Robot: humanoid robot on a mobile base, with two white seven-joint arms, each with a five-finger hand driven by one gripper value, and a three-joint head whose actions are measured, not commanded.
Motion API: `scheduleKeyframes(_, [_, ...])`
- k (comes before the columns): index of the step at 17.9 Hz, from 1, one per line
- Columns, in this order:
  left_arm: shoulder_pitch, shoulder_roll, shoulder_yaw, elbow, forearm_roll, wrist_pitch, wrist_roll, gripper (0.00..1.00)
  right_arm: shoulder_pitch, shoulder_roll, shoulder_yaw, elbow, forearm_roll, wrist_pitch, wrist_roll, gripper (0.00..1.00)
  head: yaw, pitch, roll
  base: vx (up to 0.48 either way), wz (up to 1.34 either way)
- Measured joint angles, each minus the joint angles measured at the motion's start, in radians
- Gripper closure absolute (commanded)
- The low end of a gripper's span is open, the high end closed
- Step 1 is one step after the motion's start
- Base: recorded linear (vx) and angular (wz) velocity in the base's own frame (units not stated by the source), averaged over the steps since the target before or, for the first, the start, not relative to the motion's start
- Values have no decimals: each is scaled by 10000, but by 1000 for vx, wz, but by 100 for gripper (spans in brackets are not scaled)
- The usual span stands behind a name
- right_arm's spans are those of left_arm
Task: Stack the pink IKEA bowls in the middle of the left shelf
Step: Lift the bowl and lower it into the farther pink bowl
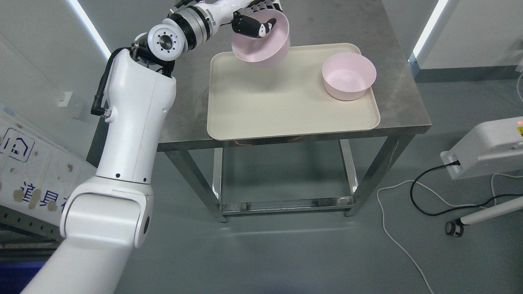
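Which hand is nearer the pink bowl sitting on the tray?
Left. The left hand grips a lifted bowl above the tray's far left, apart from the resting bowl. The right hand is out of view.

Left arm [130,134] rising from the lower left corner, upper segment white, elbow joint bent so that the forearm runs rightward along the top edge. Left hand [255,22] at the top centre, dark fingers [253,28] curled and pinched closed, thumb pointing inward. Right arm outside the view.
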Motion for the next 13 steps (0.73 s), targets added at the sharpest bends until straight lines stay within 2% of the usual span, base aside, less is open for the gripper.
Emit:
scheduleKeyframes(2, [-304,-70,-580,-135,524,140,342,99,0,0,0,0,0,0,0,0,0,0,0,0,0])
scheduleKeyframes(8, [-1080,-228,-3697,-331,2457,271,3200,99,0,0,0,0,0,-1,10,0,0,0,0,0,0])
scheduleKeyframes(13, [-1315,-291,-5568,120,3357,357,4193,98,0,0,0,0,0,-2,46,0,0,0,0,0,0])
